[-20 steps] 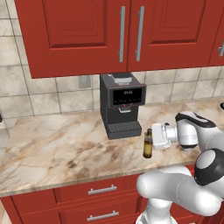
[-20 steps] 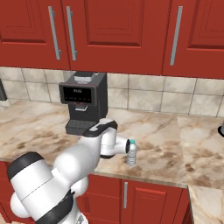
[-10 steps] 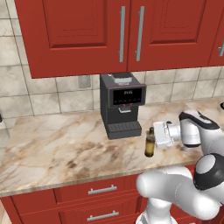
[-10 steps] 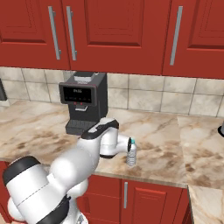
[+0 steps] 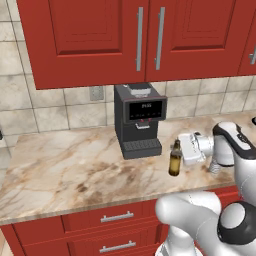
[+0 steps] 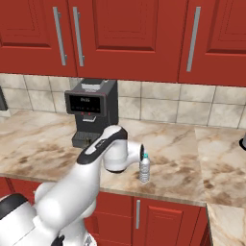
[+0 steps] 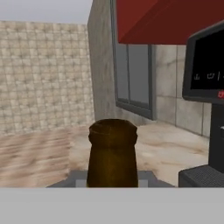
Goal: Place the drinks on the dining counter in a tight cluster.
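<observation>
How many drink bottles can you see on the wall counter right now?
2. The brown glass bottle stands right of the coffee machine in the gripper; the water bottle stands just beyond the arm. Others may be hidden.

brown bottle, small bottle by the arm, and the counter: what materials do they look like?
Brown bottle: likely glass, dark amber, glossy. Small bottle: probably clear plastic, see-through body, blue cap. Counter: polished stone look, beige-brown marbled veining; being rendered, it could as well be laminate.

The slim brown bottle (image 5: 175, 161) looks like dark glossy glass, the small water bottle (image 6: 144, 168) like clear plastic, the counter (image 5: 75, 170) like polished beige-brown marble, the cabinet doors (image 5: 100, 35) like smooth red lacquer with brushed-metal handles (image 5: 139, 39), and the coffee machine (image 5: 138, 120) like matt black plastic.
</observation>
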